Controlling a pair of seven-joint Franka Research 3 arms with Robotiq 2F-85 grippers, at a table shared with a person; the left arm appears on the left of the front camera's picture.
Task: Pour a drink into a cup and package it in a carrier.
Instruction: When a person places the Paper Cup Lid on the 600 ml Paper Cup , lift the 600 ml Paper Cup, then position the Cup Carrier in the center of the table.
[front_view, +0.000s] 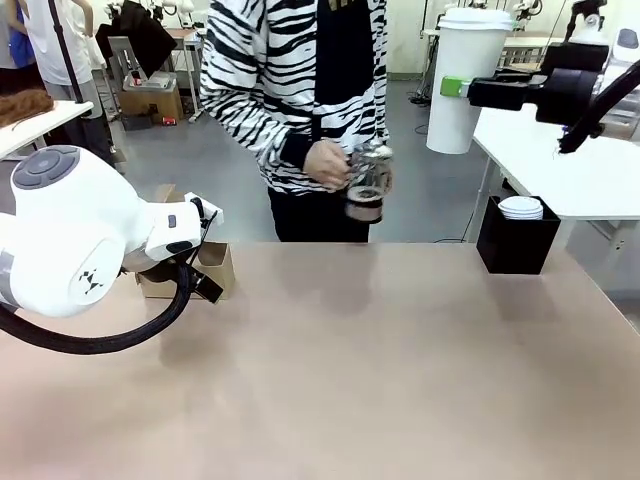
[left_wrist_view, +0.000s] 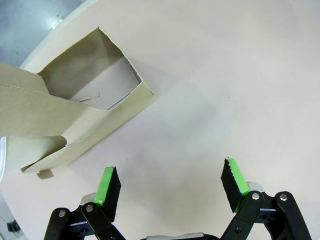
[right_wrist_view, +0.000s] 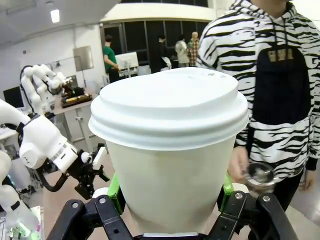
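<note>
Right claw (right_wrist_view: 171, 190) is clamping the lidded white cup (front_view: 468, 70) from both sides and holding it upright, high above the desk's (front_view: 380, 360) far right side. Left claw (left_wrist_view: 171, 185) is hanging wide with nothing in it, over bare desk, fingers pointing down. The carrier (left_wrist_view: 100, 125) is sitting just beyond its fingertips and off to one side, apart from both pads, at the desk's far left edge, well apart from the cup. So the cup is needing to go across and down, long axis vertical, while the left arm is by far the nearer one to the carrier. The person's hand (front_view: 325, 163) is holding the glass jug (front_view: 368, 185) above the far middle edge, with the dark drink (front_view: 365, 207) sitting low inside. Black box (front_view: 515, 245) of white lids (front_view: 520, 207) is standing at far right. The desk top is looking smooth, tan and matte, inside a lab room.
</note>
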